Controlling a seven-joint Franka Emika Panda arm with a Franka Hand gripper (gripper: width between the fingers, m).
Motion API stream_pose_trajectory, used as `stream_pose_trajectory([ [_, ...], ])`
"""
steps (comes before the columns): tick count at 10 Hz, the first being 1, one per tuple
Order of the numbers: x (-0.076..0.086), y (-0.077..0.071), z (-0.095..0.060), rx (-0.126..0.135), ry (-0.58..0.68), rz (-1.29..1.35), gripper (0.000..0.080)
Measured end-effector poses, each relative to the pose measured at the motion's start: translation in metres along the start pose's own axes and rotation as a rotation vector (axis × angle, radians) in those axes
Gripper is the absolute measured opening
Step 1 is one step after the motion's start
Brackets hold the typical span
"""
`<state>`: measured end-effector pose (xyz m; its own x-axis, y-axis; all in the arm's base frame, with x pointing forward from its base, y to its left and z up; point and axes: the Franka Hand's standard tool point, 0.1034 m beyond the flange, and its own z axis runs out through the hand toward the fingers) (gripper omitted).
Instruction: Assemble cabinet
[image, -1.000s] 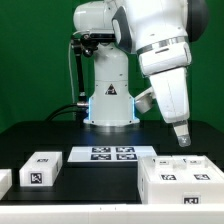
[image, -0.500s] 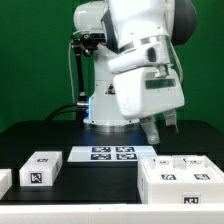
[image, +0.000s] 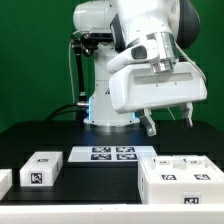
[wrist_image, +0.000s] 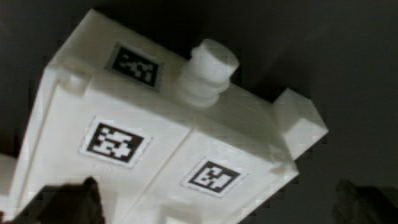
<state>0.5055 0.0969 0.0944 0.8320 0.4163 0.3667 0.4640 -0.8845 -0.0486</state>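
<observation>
Gripper (image: 170, 120) hangs released, fingers spread wide with nothing between them. Directly below it, and clear of it, the cabinet (image: 181, 176) rests on the black surface (image: 100, 185) with tagged panels facing up. Lower, toward the exterior view's left of the gripper, lie the marker board (image: 112, 153) and, farther still, a small tagged block (image: 42, 168).

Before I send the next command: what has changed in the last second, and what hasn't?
The wrist turned above the cabinet, swinging the pincer from edge-on to broadside to the exterior camera. Its jaws stand open and empty; nothing was grasped or released. The cabinet, the small white block and the marker board stayed put.
</observation>
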Motion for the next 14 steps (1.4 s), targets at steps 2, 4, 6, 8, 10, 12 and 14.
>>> stream_pose_trajectory([
  [2, 0.0, 0.002, 0.001, 0.003, -0.008, 0.171, 0.0648],
  [4, 0.01, -0.007, 0.002, -0.001, -0.007, 0.449, 0.0648],
  [6, 0.009, -0.028, 0.01, -0.02, -0.002, 0.605, 0.0648],
  [8, 0.007, -0.021, 0.01, -0.03, -0.004, 0.606, 0.0648],
  [10, 0.003, -0.019, 0.013, -0.032, -0.009, 0.588, 0.0648],
  [12, -0.018, 0.004, 0.027, -0.063, -0.013, 0.532, 0.0648],
  [14, -0.018, 0.001, 0.027, -0.09, 0.038, 0.434, 0.0648],
])
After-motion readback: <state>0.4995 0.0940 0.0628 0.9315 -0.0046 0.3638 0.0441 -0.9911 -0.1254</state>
